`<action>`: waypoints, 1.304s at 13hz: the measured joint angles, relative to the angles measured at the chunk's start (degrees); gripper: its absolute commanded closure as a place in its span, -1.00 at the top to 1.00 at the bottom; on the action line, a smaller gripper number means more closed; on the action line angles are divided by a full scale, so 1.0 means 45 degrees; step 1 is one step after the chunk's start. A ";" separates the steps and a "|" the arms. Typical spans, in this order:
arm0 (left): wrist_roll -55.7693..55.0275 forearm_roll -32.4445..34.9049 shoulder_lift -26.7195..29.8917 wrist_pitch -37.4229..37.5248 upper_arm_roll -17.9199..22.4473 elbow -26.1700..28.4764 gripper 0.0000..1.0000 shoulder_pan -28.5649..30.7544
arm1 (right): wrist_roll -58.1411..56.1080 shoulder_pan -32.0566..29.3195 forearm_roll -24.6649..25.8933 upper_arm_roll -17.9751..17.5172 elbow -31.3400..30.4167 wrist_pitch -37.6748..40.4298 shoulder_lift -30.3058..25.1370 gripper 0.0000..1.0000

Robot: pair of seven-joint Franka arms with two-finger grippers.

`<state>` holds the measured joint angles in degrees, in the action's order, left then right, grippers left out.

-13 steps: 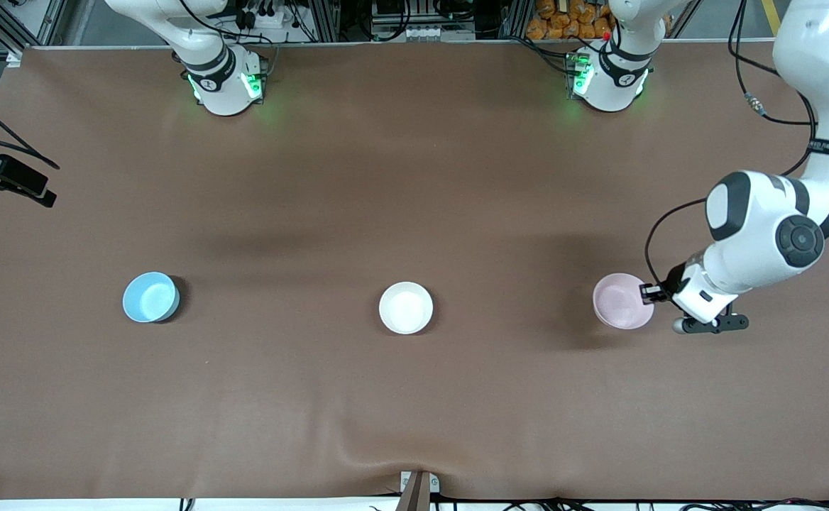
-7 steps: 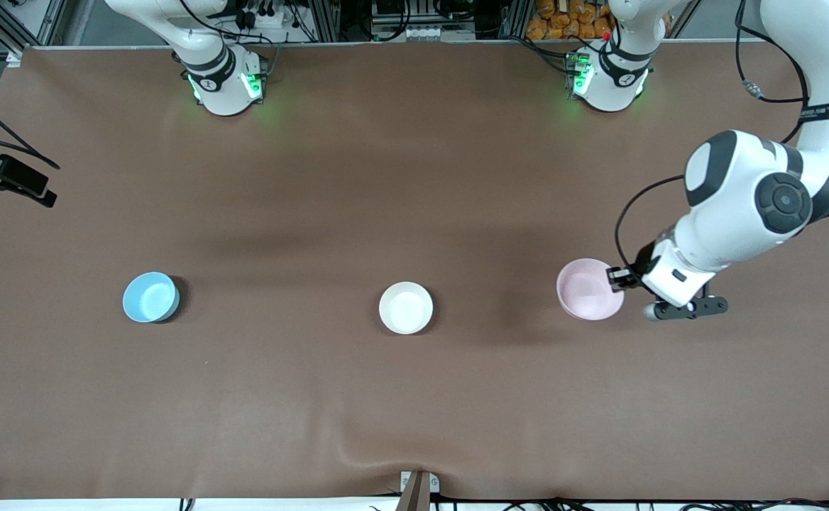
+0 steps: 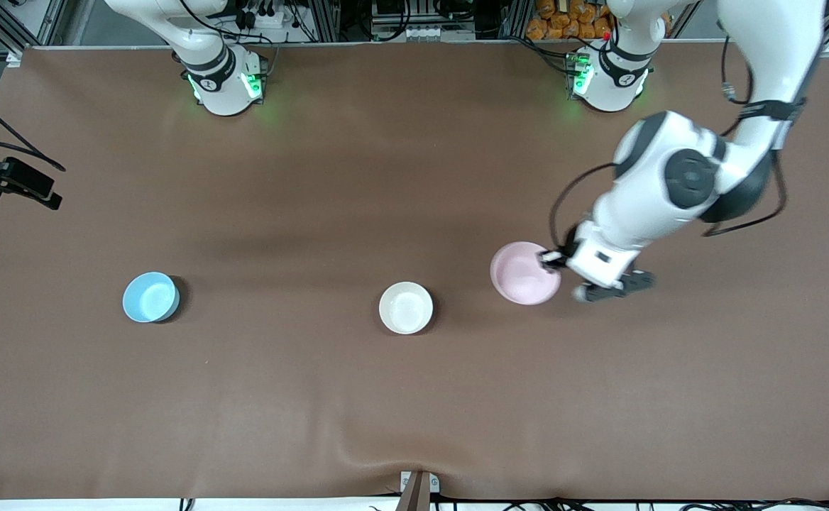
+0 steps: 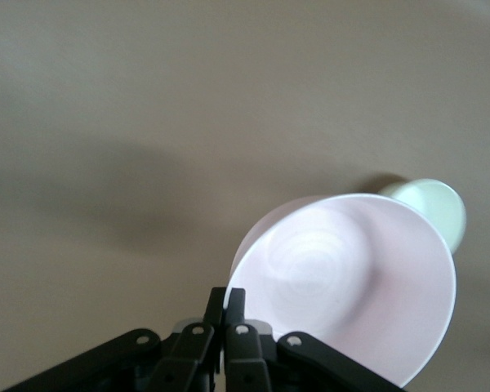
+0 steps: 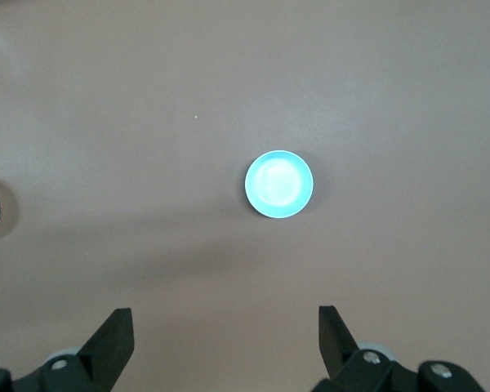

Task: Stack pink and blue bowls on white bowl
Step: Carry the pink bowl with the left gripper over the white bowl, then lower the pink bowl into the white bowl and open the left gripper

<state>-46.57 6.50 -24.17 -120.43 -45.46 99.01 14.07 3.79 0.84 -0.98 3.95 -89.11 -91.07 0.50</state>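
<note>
Brown table (image 3: pixel 414 397); left gripper (image 4: pixel 225 300) clamped on pink bowl (image 4: pixel 351 286); right gripper (image 5: pixel 224 335) agape above blue bowl (image 5: pixel 279 184).

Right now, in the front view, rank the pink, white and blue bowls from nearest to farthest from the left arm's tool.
1. pink bowl: held by its rim in the left tool, up over the table.
2. white bowl: on the table around its middle, beside the pink one.
3. blue bowl: toward the right arm's end of the table, clearly farthest.
</note>
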 measured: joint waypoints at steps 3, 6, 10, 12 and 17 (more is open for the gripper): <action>-0.1676 0.0023 -0.1177 -0.0077 0.0177 -0.1156 -1.00 -0.1583 | 0.0000 0.0017 0.0000 -0.0007 -0.0012 -0.0033 0.0007 1.00; -0.2993 0.0143 -0.2593 -0.0301 0.2028 -0.2738 -1.00 -0.4298 | 0.0001 0.0015 0.0000 0.0012 -0.0021 -0.0031 0.0011 1.00; -0.3773 0.0147 -0.3884 -0.1108 0.4821 -0.3985 -1.00 -0.7743 | 0.0001 0.0017 0.0000 0.0007 -0.0029 -0.0033 0.0017 1.00; -0.3785 0.0147 -0.4263 -0.1695 0.4969 -0.4064 -1.00 -0.7948 | 0.0001 0.0018 0.0000 0.0006 -0.0031 -0.0034 0.0017 1.00; -0.3721 0.0147 -0.4994 -0.2909 0.5023 -0.4328 -1.00 -0.7901 | 0.0000 0.0019 0.0000 0.0000 -0.0031 -0.0039 0.0024 1.00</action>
<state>-63.31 7.16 -46.64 -133.52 -22.86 79.53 -21.48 3.79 0.93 -0.98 3.95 -89.25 -91.25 0.60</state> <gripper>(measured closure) 0.974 0.000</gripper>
